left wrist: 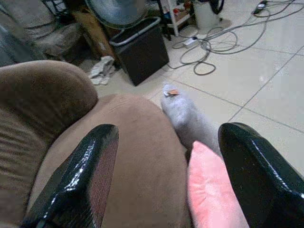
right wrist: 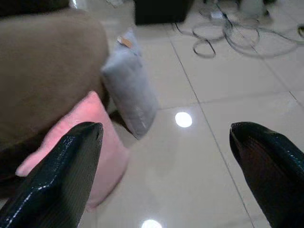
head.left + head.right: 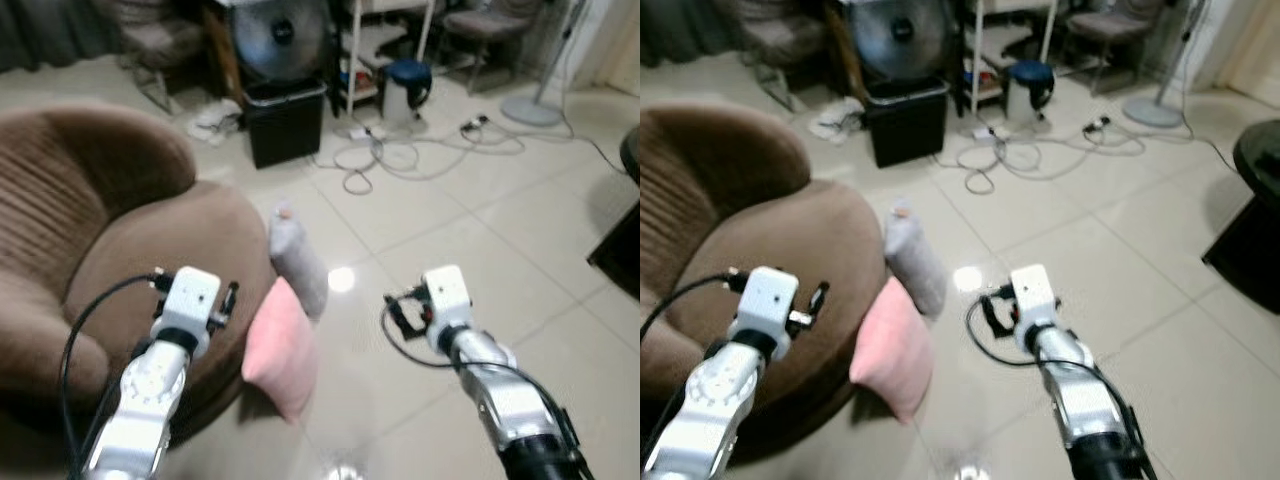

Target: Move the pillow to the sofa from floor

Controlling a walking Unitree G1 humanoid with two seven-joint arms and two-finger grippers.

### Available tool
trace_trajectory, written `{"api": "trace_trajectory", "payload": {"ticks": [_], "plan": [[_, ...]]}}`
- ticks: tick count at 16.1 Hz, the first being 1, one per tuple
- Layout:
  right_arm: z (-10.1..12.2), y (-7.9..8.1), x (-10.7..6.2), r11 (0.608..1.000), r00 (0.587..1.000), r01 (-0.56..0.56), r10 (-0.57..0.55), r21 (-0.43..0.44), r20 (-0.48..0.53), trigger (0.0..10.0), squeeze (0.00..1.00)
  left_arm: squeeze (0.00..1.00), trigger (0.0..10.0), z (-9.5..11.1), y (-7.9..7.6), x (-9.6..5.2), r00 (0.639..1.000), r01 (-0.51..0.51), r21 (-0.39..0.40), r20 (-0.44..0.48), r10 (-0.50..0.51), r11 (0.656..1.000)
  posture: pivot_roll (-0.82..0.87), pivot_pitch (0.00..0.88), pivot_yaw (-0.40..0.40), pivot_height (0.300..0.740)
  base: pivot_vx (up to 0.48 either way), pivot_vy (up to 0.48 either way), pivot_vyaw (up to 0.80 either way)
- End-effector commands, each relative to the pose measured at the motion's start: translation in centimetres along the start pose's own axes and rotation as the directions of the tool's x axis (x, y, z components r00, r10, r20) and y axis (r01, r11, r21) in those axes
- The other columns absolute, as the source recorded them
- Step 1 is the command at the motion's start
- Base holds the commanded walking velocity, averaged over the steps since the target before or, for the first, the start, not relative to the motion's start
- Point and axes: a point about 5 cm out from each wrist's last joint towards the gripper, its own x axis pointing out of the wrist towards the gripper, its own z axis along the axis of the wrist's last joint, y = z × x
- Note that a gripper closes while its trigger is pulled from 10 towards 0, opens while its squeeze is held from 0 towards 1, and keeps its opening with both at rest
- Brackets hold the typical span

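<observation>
Both arms are reaching out low in the head views, so starting there: the left gripper [image 1: 161, 180] is hanging over the front edge of the brown sofa [image 3: 120, 250], fingers spread wide and holding nothing. In its wrist view one black finger [image 1: 80, 175] is sitting over the sofa cushion and the other over the pink pillow [image 3: 280, 350], so the pillow's top corner is peeking in right beside that second finger, in the gap between the two.

Over at about 3 o'clock from the pillow, the right gripper [image 2: 161, 171] is hovering above the shiny tile floor [image 3: 450, 220], also wide open and empty. In its wrist view the pink pillow is lying just past one fingertip [image 2: 71, 161], partly hidden behind it, with bare floor filling the gap between the fingers.

That pink pillow is standing on its edge on the floor, leaning against the sofa's front. A grey pillow [image 3: 297, 262] is propped the same way just beyond it, at roughly 12 o'clock, and the two look like they're touching or nearly so.

Farther back at 12 o'clock a black bin [image 3: 285, 120] is sitting with a fan [image 3: 275, 35] behind it, and loose white cables [image 3: 400, 155] are sprawling over the tiles toward 1 o'clock.
</observation>
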Motion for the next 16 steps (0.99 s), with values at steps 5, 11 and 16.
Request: {"api": "trace_trajectory", "payload": {"ticks": [5, 11, 16], "plan": [[0.61, 0.42, 0.42, 0.997, 0.998, -0.054, 0.055, -0.048, 0.023, 10.0, 0.00, 0.00, 10.0, -0.36, 0.14, -0.25, 1.000, 0.003, 0.006, -0.016, -0.002, 1.000, 0.14, 0.000, -0.019, 0.740, 0.253, 0.000, 0.48], [0.49, 0.15, 0.41, 0.999, 0.999, -0.032, 0.033, -0.013, 0.030, 10.0, 0.00, 0.00, 10.0, -0.32, 0.08, -0.28, 1.000, 0.003, 0.006, -0.013, -0.003, 1.000, 0.14, 0.000, -0.021, 0.740, 0.251, 0.000, 0.13], [0.50, 0.15, 0.41, 1.000, 0.999, -0.028, 0.028, -0.002, 0.032, 10.0, 0.00, 0.00, 10.0, -0.29, 0.13, -0.21, 1.000, 0.005, 0.006, -0.013, -0.005, 1.000, 0.13, 0.000, -0.015, 0.740, 0.252, 0.000, 0.00]]}}
